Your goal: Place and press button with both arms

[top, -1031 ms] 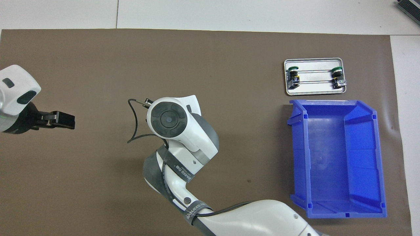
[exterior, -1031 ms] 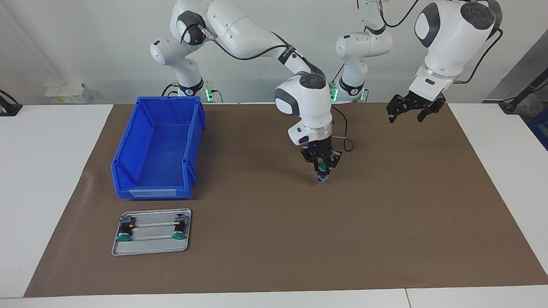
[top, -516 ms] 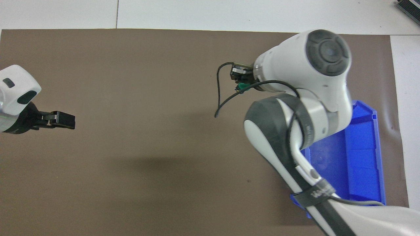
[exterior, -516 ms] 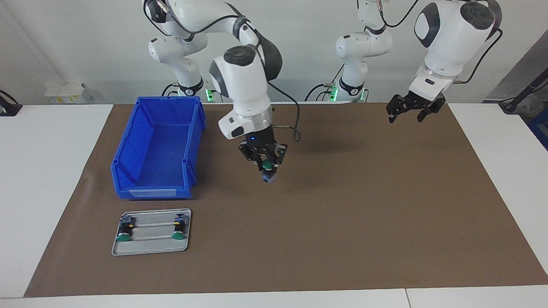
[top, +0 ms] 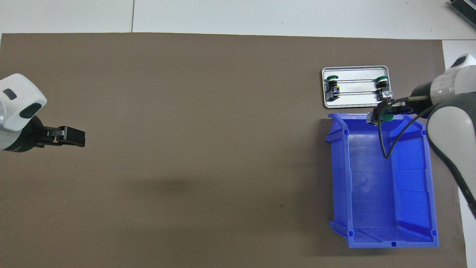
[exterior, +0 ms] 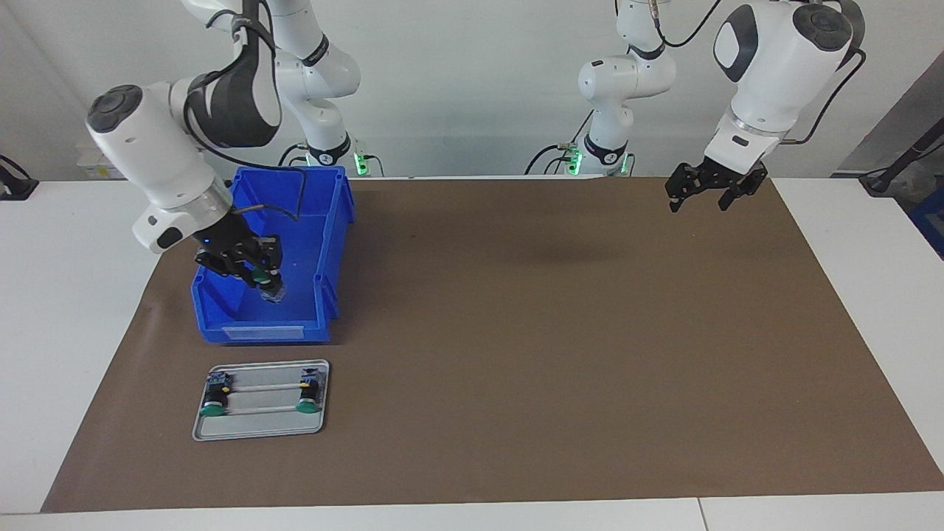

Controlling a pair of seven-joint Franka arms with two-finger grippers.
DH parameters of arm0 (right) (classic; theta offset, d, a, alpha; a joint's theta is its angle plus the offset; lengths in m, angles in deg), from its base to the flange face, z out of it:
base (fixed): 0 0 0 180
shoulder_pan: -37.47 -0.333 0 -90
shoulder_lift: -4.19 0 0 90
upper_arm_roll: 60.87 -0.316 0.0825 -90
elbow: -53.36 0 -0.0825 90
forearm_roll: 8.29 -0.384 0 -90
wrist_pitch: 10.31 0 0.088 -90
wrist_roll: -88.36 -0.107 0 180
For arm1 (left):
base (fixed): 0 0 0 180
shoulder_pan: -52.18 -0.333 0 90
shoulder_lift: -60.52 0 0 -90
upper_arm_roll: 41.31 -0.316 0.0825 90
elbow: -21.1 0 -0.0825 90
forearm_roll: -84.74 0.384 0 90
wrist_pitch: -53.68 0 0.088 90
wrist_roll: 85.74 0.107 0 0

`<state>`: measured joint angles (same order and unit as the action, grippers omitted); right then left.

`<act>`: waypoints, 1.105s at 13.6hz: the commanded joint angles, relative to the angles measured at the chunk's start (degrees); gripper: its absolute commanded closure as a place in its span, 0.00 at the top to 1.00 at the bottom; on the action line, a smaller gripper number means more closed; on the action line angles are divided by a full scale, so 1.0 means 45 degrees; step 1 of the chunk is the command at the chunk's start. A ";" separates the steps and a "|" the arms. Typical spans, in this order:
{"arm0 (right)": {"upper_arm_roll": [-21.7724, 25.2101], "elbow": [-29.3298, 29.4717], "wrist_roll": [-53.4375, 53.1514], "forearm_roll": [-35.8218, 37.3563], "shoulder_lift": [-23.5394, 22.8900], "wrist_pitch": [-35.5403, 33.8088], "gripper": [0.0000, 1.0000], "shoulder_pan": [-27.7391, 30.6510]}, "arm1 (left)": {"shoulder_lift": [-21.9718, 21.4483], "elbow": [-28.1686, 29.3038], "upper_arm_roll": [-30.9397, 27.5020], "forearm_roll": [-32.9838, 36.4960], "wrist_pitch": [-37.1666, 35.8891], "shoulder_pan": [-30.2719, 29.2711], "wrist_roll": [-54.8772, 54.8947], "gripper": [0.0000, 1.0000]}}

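Observation:
The button (exterior: 271,290) (top: 385,118), green cap and dark body, hangs tilted in the air with my right gripper (exterior: 259,279) (top: 386,113) shut on it. It is over the blue bin (exterior: 254,332) (top: 390,243), above the bin's end that lies farther from the robots. My left gripper (exterior: 708,193) (top: 74,136) waits open and holds nothing, raised over the brown mat at the left arm's end of the table.
A small metal tray (exterior: 258,431) (top: 355,69) lies just farther from the robots than the bin. Two green-capped buttons (exterior: 214,398) (top: 332,86) rest on its rails. The brown mat (exterior: 553,369) covers the table's middle.
My right arm has swung from over the middle of the mat toward its own end of the table, carrying the button to above the blue bin. The left arm has not moved.

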<state>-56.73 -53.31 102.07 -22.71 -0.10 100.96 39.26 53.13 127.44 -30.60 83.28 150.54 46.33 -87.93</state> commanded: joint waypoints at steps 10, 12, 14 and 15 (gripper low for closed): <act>-0.0159 -0.5530 0.3535 -0.1386 0.1442 0.3669 0.00 0.0150 | -0.0271 0.0218 0.0062 0.0051 -0.0022 -0.0107 0.0057 0.99; -0.0159 -0.5882 0.3535 -0.1308 0.1442 0.4079 0.00 0.0110 | -0.0271 0.0218 0.0062 0.0051 -0.0022 -0.0107 0.0057 0.99; -0.0159 -0.5923 0.3535 -0.0803 0.1403 0.4139 0.00 0.0130 | -0.0271 0.0218 0.0062 0.0051 -0.0022 -0.0107 0.0057 0.99; -0.0139 -0.5903 0.3535 -0.0432 0.1383 0.4159 0.00 0.0130 | -0.0271 0.0218 0.0062 0.0051 -0.0022 -0.0107 0.0057 0.99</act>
<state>-57.23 -78.39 117.03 -26.69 4.71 118.49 39.54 53.13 127.44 -30.60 83.28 150.54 46.33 -87.93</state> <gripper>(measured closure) 0.590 0.009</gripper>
